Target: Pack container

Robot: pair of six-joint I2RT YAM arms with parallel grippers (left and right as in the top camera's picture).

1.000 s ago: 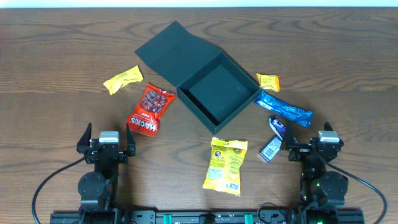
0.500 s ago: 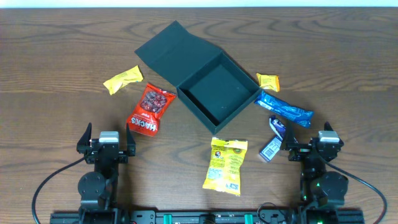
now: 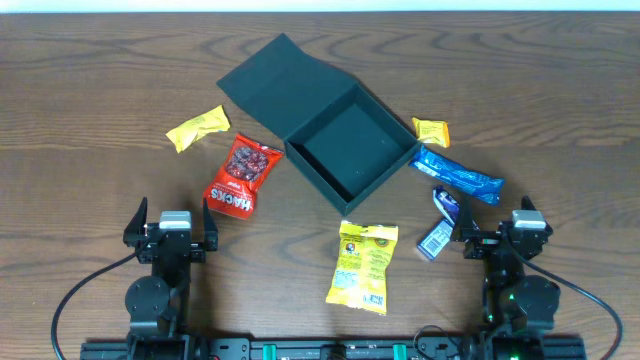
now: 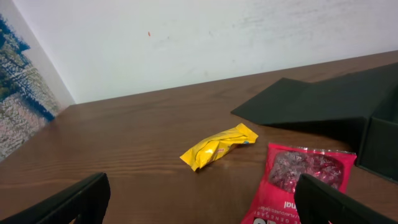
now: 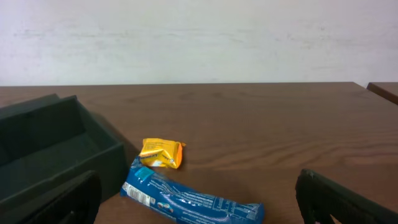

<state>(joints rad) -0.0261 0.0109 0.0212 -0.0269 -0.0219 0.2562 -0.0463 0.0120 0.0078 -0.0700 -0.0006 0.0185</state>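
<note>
**A:** Overhead: open container (image 3: 350, 150) mid-table, flap lid laid back. Left gripper (image 3: 173, 214) and right gripper (image 3: 508, 236) at near edge, both spread wide, holding nothing.

**B:** Yep. Left wrist: yellow packet (image 4: 217, 146), red packet (image 4: 305, 180), container at right. Right wrist: container left, blue bar (image 5: 186, 199) just beside.

"What lies on the bench (image 5: 280, 124)?"
"A blue packet (image 5: 186, 200) nearest, a small yellow packet (image 5: 161, 154) just behind it, and the open container (image 5: 56, 149) at left."
"The end effector (image 5: 199, 208)?"
"Spread wide, holding nothing."
</note>
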